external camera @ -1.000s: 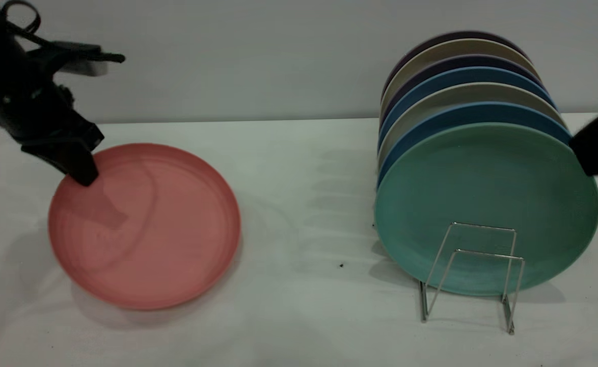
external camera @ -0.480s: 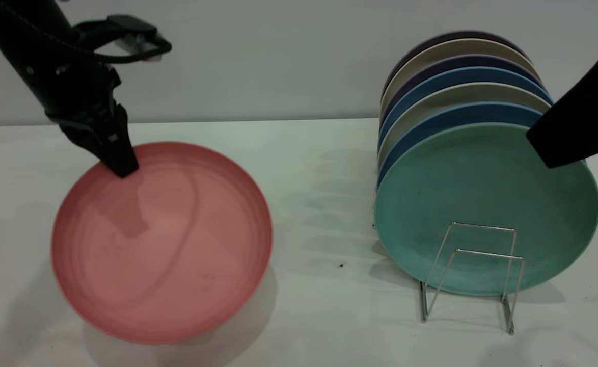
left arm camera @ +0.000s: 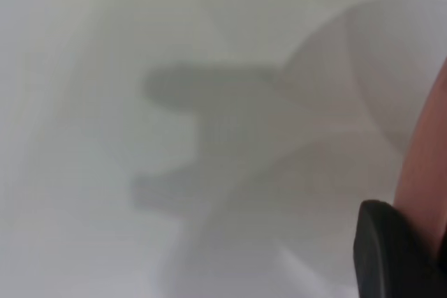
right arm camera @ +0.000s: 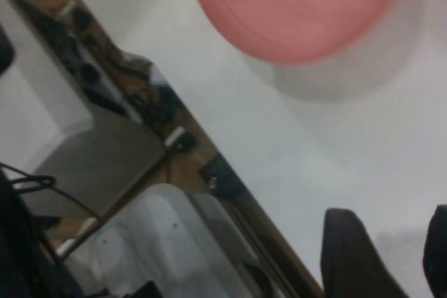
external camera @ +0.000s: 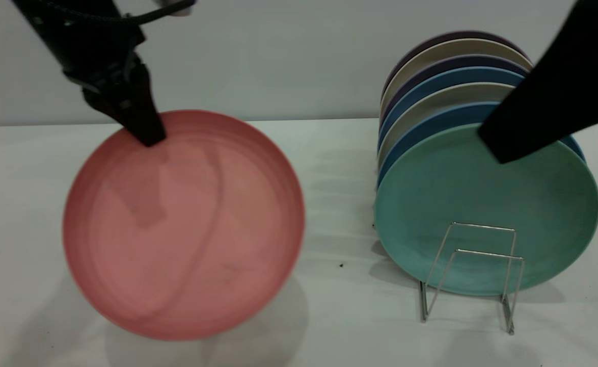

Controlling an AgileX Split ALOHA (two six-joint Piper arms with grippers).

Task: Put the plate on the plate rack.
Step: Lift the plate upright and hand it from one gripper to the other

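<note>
The salmon-pink plate [external camera: 184,224] hangs tilted above the table at the left, its face toward the camera. My left gripper [external camera: 146,133] is shut on its upper rim; in the left wrist view one dark finger [left arm camera: 391,256] presses the pink rim [left arm camera: 422,172]. The plate also shows in the right wrist view [right arm camera: 300,5]. The wire plate rack [external camera: 474,275] stands at the right, its front loops bare. My right gripper [external camera: 503,145] hovers in front of the mint-green plate's [external camera: 487,209] top; its fingers [right arm camera: 353,256] stand apart with nothing between them.
Behind the mint-green plate several blue, beige and purple plates [external camera: 457,76] stand in the rack. A grey wall lies behind the table. The right wrist view shows the table's edge [right arm camera: 209,165] with cables and clutter beyond.
My left gripper has lifted the pink plate off the table, raising and tilting it upright and shifting it right. My right arm has moved left in front of the racked plates.
</note>
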